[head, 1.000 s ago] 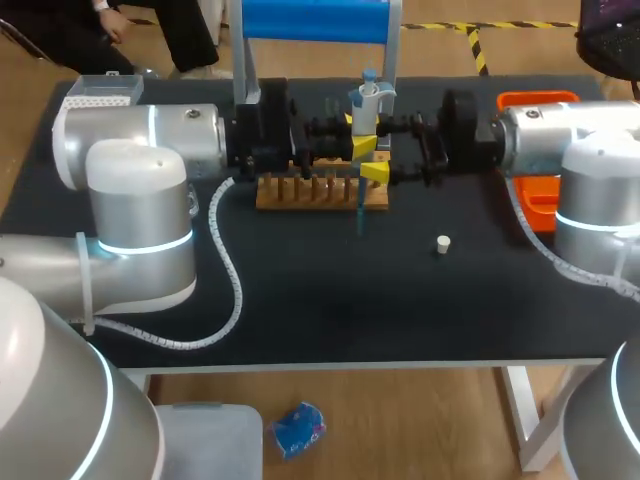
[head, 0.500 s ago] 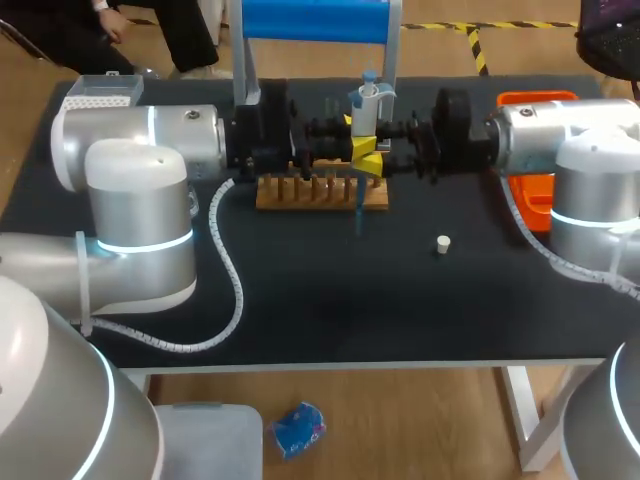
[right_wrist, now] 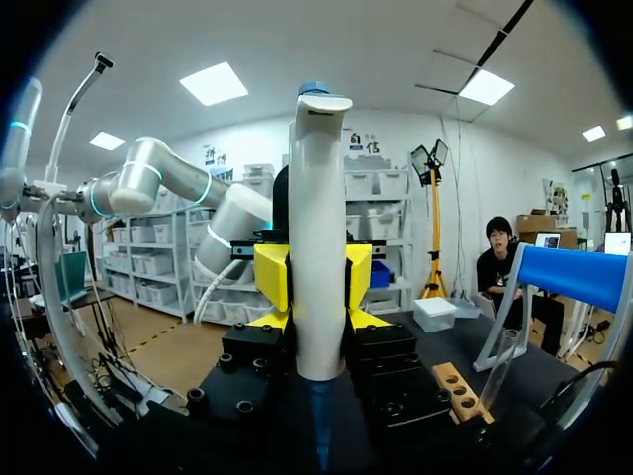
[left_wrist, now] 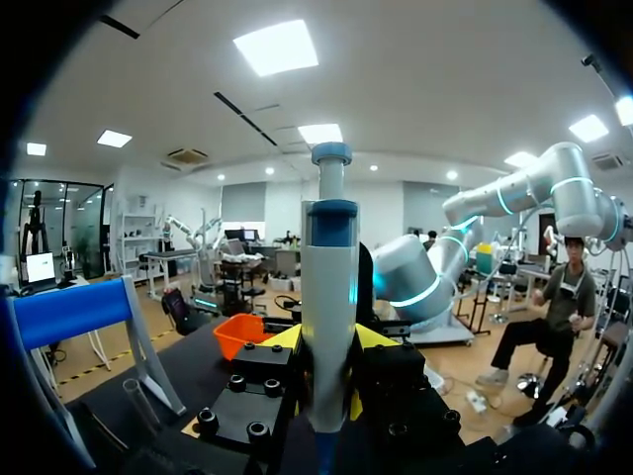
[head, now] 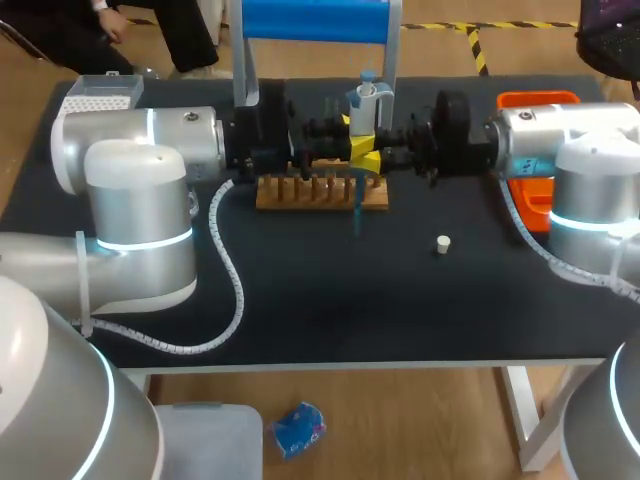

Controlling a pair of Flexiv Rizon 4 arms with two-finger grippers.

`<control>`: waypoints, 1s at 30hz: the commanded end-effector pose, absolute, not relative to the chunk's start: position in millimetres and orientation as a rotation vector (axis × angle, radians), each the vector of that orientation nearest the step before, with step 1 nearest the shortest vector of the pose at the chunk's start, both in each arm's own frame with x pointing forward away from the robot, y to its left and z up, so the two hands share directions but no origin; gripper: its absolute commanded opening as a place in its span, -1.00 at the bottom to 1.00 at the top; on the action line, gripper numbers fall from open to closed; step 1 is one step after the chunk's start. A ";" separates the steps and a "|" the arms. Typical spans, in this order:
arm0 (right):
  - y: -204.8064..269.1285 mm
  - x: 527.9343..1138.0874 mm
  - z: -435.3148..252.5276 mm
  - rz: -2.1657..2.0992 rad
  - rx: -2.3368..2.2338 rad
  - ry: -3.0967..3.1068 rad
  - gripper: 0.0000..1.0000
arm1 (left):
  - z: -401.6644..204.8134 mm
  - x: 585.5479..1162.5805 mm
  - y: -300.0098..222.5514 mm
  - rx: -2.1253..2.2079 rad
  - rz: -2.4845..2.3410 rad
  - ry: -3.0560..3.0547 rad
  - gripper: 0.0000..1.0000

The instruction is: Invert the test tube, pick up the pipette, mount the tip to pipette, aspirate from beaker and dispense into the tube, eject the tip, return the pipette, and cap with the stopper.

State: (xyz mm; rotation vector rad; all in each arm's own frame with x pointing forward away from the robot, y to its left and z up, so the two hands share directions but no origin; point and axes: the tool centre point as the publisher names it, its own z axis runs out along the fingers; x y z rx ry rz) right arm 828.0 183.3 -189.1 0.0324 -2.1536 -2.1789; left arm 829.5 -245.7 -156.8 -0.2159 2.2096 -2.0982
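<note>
Yellow-tipped, the left gripper [left_wrist: 331,341] and right gripper [right_wrist: 315,282] both clamp the white-and-blue pipette [head: 364,105], upright above the wooden rack [head: 320,192] near the table's [head: 300,300] far edge. A second ago the right gripper's fingers stood apart.

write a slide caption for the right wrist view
Right pincer shut on the upright pipette, wooden tube rack beside it.

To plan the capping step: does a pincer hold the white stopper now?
No, the stopper lies alone on the dark table, with nothing touching it.
</note>
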 end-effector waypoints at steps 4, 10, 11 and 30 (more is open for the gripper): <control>183.4 832.0 -188.5 -2.180 0.032 -2.150 -1.00 | -152.1 825.6 -245.3 -0.232 -2.095 2.152 1.00; 168.1 836.6 -192.2 -2.190 0.016 -2.141 -1.00 | -132.5 832.6 -218.8 -0.298 -2.039 2.030 1.00; 165.0 837.4 -192.6 -2.192 0.011 -2.141 -1.00 | -130.2 833.5 -215.0 -0.305 -2.022 2.025 1.00; 40.8 866.1 -165.8 -2.268 -0.056 -2.206 -1.00 | -124.2 836.3 -203.9 -0.333 -1.994 1.989 1.00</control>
